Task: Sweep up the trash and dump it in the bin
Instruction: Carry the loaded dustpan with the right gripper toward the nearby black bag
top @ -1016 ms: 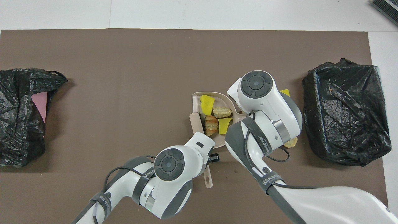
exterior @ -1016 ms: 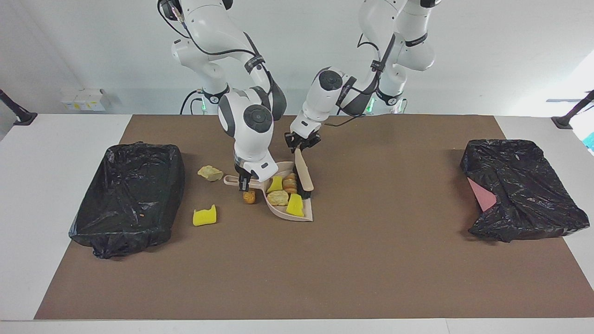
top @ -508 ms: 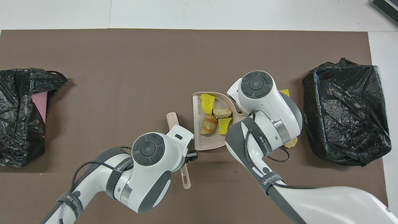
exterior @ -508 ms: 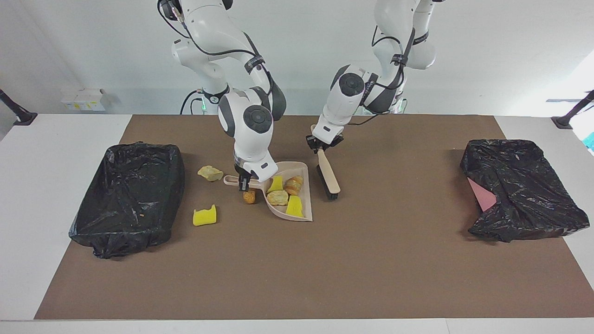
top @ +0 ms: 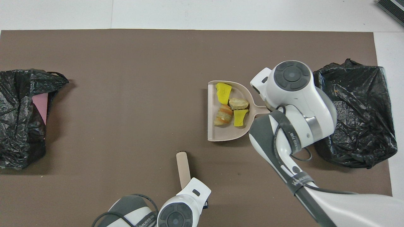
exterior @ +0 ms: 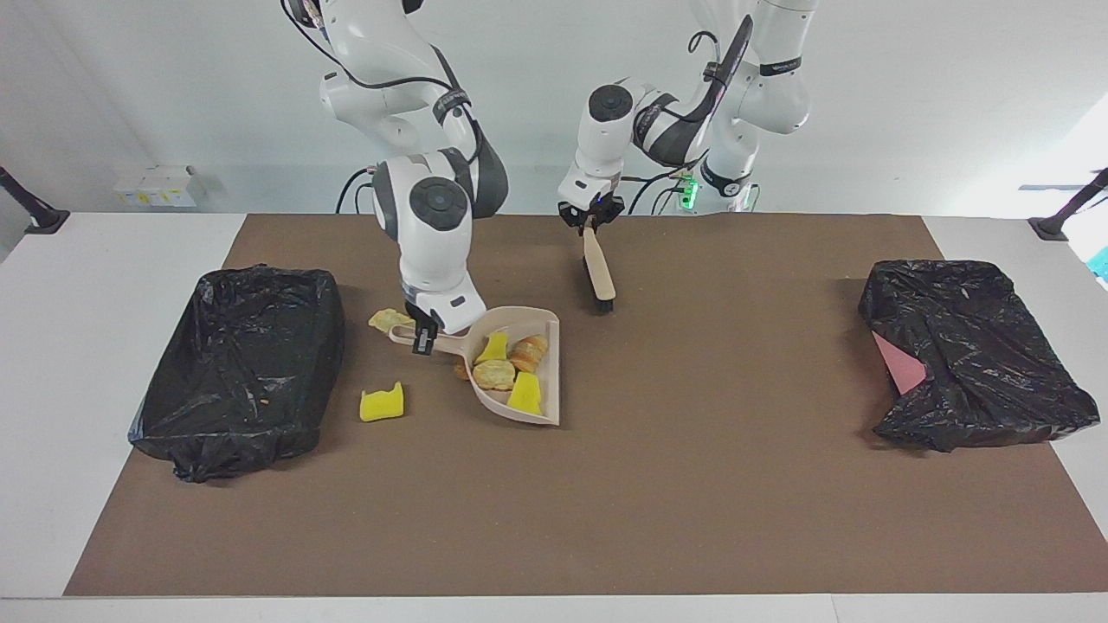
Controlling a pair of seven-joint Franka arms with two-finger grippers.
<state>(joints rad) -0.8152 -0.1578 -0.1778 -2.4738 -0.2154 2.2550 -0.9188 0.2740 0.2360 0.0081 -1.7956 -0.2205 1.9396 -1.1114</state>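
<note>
My right gripper (exterior: 422, 333) is closed tight on the handle of the dustpan (exterior: 544, 407), and the pan is tipped a bit and looks lifted off the brown mat (exterior: 606, 502). Four bits of the trash (exterior: 511, 368) sit in the pan: two yellow sponge chunks, a tan bready lump and an orange-brown piece. I see one more yellow chunk (exterior: 382, 403) lying on the mat between the pan and the black-lined bin (exterior: 238, 368) at my right arm's end of the table. A pale lump (exterior: 387, 319) lies on the mat near the pan's handle, closer to the robots than that yellow chunk. A small brown bit peeks out just under the edge of the pan. My left gripper (exterior: 589, 221) is clamped on the handle of the brush (exterior: 598, 275), which hangs slanted with its black bristles low over the mat, closer to the robots than the pan. Another bin with a black bag (exterior: 974, 355) sits at my left arm's end.
</note>
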